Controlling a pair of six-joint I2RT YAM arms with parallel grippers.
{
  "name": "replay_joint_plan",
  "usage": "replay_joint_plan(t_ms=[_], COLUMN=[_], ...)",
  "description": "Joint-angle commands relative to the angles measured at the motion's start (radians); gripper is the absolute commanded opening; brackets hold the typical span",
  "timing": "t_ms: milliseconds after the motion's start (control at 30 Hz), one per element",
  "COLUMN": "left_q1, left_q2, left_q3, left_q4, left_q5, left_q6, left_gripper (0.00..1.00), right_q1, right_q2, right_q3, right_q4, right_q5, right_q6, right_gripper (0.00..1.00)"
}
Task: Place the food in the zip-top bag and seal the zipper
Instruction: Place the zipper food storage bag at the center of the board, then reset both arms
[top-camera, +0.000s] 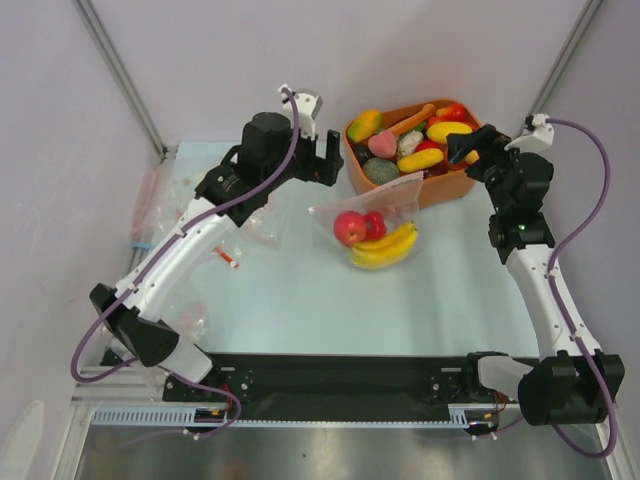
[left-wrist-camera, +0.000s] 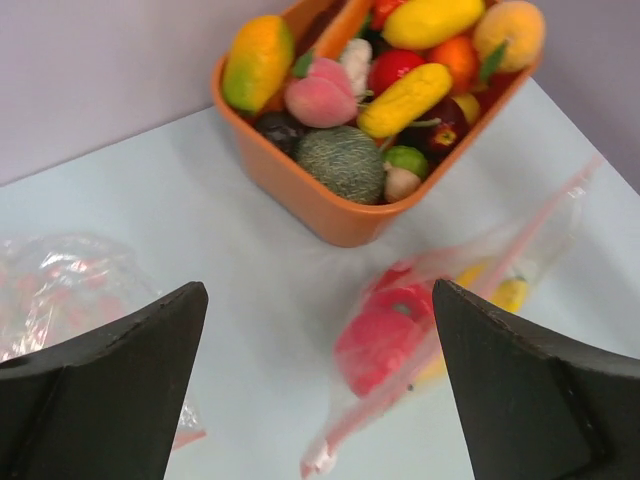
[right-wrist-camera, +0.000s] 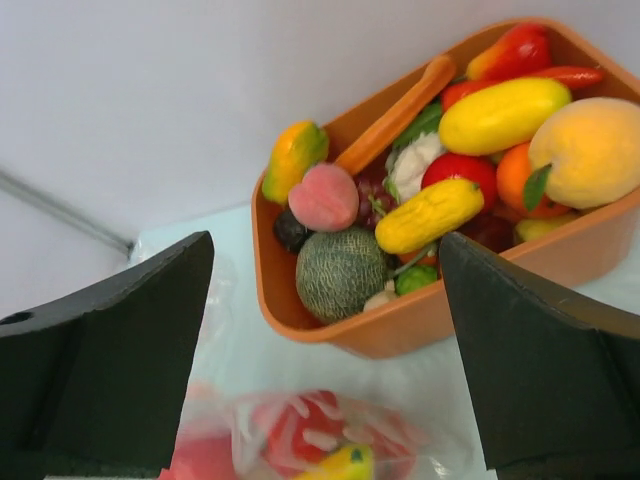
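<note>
The table (top-camera: 300, 300) is pale. The orange tub (top-camera: 440, 190) sits at its far side, and I place everything else from that tub.

The left arm (top-camera: 190, 240) reaches up from well to the near left of the tub. The right arm (top-camera: 530, 270) rises close by the tub's right end.

The tub is heaped with loose food: a yellow-green mango (top-camera: 365, 125) at its left end, a pink peach (top-camera: 382, 143) and a green melon (top-camera: 380, 170) beside that, and yellow and red pieces toward the right.

The bag (top-camera: 397, 195) lies just in front of the tub, its top edge up against the tub's near wall. Inside it are a red fruit (top-camera: 350, 228), a red pepper and bananas (top-camera: 385, 247).

A crumpled spare bag (top-camera: 255, 225) lies to the tub's near left.

The left gripper (top-camera: 325, 158) hangs just left of the tub, its fingers (left-wrist-camera: 130, 380) spread wide with nothing between them. The right gripper (top-camera: 462, 148) hovers over the tub's right end, likewise spread wide and holding nothing.

The zipper (left-wrist-camera: 345, 430) shows as a pink strip along the bag's edge. I cannot tell whether it is pressed shut.
</note>
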Motion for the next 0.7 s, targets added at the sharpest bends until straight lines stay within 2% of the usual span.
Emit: replay_joint_plan(t_ms=[0, 100, 167, 300, 400, 433, 533, 667], left_q1=[0.006, 0.006, 0.006, 0.009, 0.011, 0.011, 0.012, 0.014], left_q2=[-0.103, -0.221, -0.322, -0.483, -0.592, -0.623, -0.721, -0.763], left_q3=[-0.047, -0.179, -0.312, -0.532, -0.710, -0.815, -0.990, -1.058], left_q4=[0.005, 0.052, 0.090, 0.166, 0.189, 0.228, 0.333, 0.338], left_q5=[-0.186, -0.195, -0.182, -0.186, -0.246, -0.252, -0.251, -0.278], left_q6=[-0.096, -0.216, -0.262, -0.363, -0.544, -0.557, -0.537, -0.515], left_gripper=[1.00, 1.00, 1.00, 1.00, 1.00, 1.00, 1.00, 1.00], right_q1=[-0.014, -0.025, -0.025, -0.026, -0.025, -0.025, -0.025, -0.026], right_q2=[-0.027, -0.033, -0.042, -0.084, -0.130, -0.142, -0.177, -0.191], right_q3=[0.134, 0.195, 0.203, 0.191, 0.136, 0.095, 0.048, -0.011], right_q4=[-0.162, -0.381, -0.471, -0.607, -0.646, -0.651, -0.678, -0.709], right_q5=[0.208, 0.166, 0.121, 0.145, 0.178, 0.181, 0.191, 0.172], right_q6=[0.188, 0.268, 0.249, 0.280, 0.287, 0.284, 0.290, 0.301], right_gripper=[1.00, 1.00, 1.00, 1.00, 1.00, 1.00, 1.00, 1.00])
